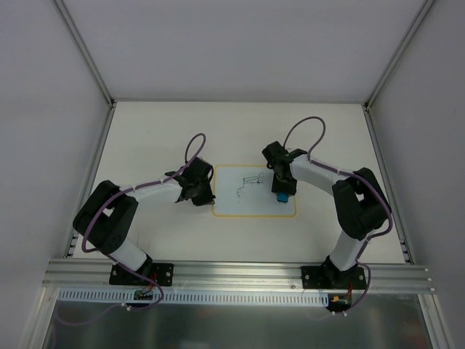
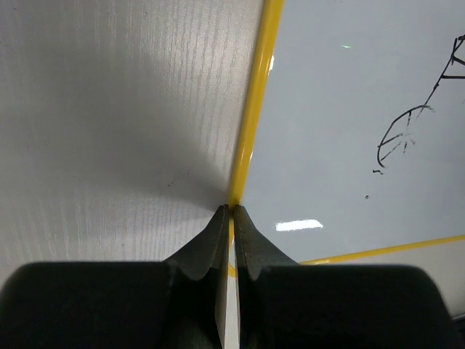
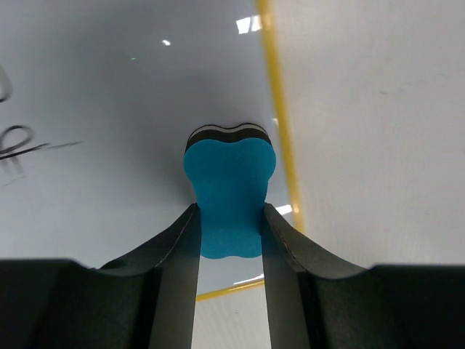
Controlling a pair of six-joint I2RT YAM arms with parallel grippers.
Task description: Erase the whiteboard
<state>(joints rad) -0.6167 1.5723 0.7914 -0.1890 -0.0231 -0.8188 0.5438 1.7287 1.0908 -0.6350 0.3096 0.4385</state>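
Note:
The whiteboard lies flat mid-table, white with a yellow border, and carries a black line sketch in its upper middle. My left gripper is shut, its tips at the board's left border near the near-left corner, with nothing held between them. In the left wrist view the sketch shows at the far right. My right gripper is shut on a small blue eraser over the board's right part, close to the right border. Sketch strokes lie left of the eraser.
The white table is ringed by pale walls with aluminium posts at the back corners. A metal rail runs along the near edge, where both arm bases are bolted.

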